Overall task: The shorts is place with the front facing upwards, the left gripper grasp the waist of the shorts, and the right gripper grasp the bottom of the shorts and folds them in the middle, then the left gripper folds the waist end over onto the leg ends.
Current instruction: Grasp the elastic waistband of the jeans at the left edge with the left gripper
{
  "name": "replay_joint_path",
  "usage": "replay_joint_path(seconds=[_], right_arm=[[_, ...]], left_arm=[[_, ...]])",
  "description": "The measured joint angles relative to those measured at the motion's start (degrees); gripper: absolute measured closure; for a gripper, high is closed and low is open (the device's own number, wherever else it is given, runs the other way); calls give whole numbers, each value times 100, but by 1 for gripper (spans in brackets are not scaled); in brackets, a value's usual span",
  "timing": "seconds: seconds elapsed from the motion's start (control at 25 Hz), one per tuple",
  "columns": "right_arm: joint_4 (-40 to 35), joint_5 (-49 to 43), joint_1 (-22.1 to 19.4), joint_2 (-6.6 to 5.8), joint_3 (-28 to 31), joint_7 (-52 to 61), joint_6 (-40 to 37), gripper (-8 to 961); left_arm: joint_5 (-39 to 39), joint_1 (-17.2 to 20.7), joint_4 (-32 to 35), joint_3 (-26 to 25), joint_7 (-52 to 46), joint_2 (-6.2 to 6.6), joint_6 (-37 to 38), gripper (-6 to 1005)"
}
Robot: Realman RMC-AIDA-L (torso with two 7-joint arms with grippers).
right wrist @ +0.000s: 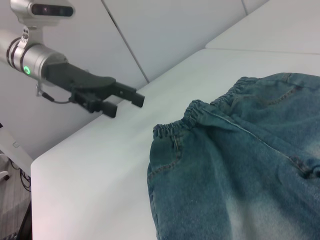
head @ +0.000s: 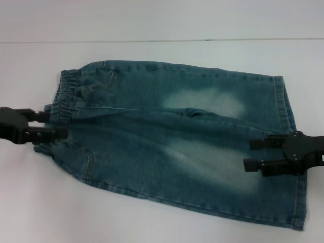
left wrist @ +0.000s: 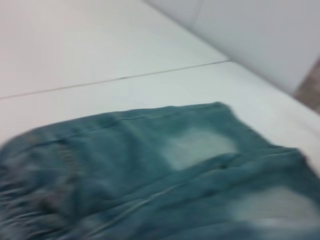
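The blue-green denim shorts [head: 172, 147] lie flat on the white table, with the gathered waist [head: 68, 96] on the left and the leg ends [head: 289, 109] on the right. Two pale worn patches show mid-cloth. My left gripper [head: 56, 124] is at the waist edge, open, with the waistband showing between its fingers. In the right wrist view the left gripper [right wrist: 128, 106] hovers clear of the shorts [right wrist: 240, 165] with nothing held. Over the bottom of the shorts, my right gripper [head: 249, 154] is open. The left wrist view shows the shorts [left wrist: 175, 175], the table and the wall beyond, blurred.
The white table [head: 152, 223] extends on all sides of the shorts. A seam line [head: 152, 40] crosses it behind them. Grey wall panels [right wrist: 175, 30] stand beyond the table edge on the left arm's side.
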Motion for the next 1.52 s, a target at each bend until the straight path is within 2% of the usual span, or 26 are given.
replay_joint_path(seconds=[0.24,0.8,1.08,1.52], right_arm=[[0,23,5,3,0,-2,6,102],[1,12,34,21,1,-15,87,101],[56,1,34,16,0,-24,89,101],[70,18,-16,20,0,-83,90,102]], left_arm=[[670,3,60,22,4,-51,-745,127],[1316,-31,-95,247,-65,-205,-1538,126],[1454,-61,-221,406,-92,-244,-1819,126],[1447,-85,-269,696,-145,-313,-1657,127]])
